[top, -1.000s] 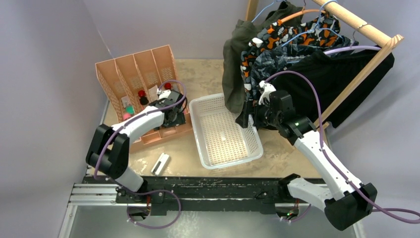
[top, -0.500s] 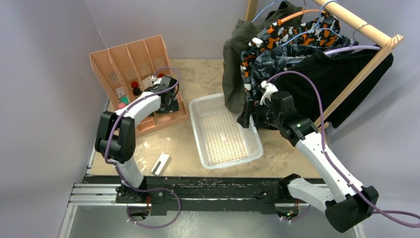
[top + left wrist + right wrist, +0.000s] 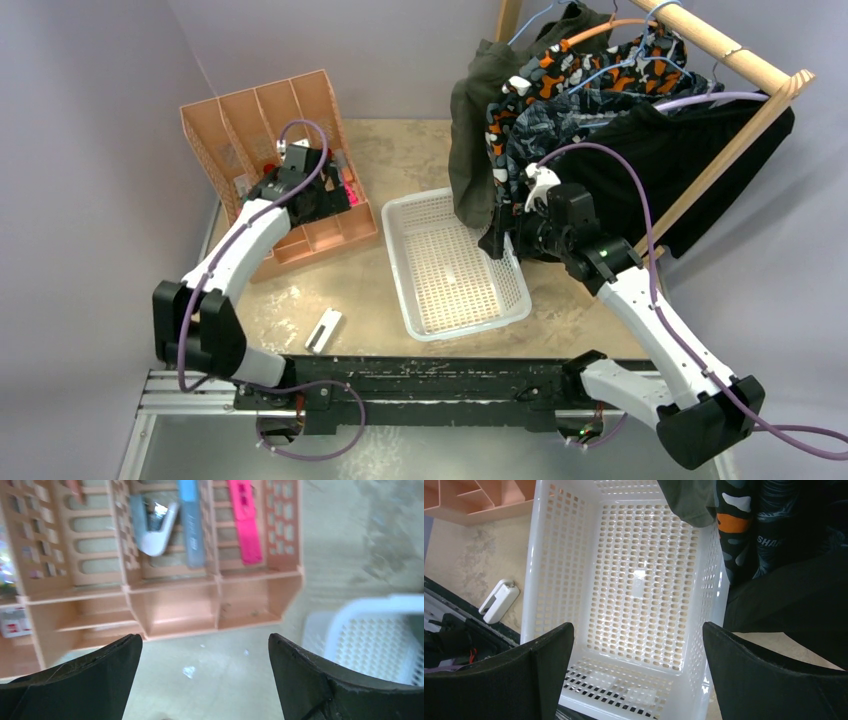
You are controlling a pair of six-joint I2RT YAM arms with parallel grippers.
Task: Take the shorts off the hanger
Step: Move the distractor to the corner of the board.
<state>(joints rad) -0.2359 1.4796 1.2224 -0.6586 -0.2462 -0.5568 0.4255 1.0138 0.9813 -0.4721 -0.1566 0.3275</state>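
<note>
Several pairs of shorts hang on hangers from a wooden rail (image 3: pixel 740 50) at the back right: olive green (image 3: pixel 475 110), orange camouflage (image 3: pixel 560 70), blue-grey camouflage (image 3: pixel 540 130) and black (image 3: pixel 690 160). My right gripper (image 3: pixel 505 238) is open beside their lower hems, over the white basket. In the right wrist view the olive (image 3: pixel 689 500), orange (image 3: pixel 734 525), blue-grey (image 3: pixel 774 530) and black shorts (image 3: pixel 794 595) hang just ahead of that open right gripper (image 3: pixel 636 670); nothing is between its fingers. My left gripper (image 3: pixel 335 195) is open and empty at the peach organizer; in its wrist view the organizer's trays lie just ahead of the open fingers.
A white perforated basket (image 3: pixel 410 215) stands mid-table, its wall (image 3: pixel 536 580) below my right gripper. The peach desk organizer (image 3: pixel 230 120) sits at the left, with a pink item (image 3: pixel 244 525) in its trays (image 3: pixel 175 615). A white stapler (image 3: pixel 323 330) lies near the front edge.
The left arm swung its elbow out to the left and its gripper drew back over the organizer, which shifted slightly back-left. The right arm barely moved.
</note>
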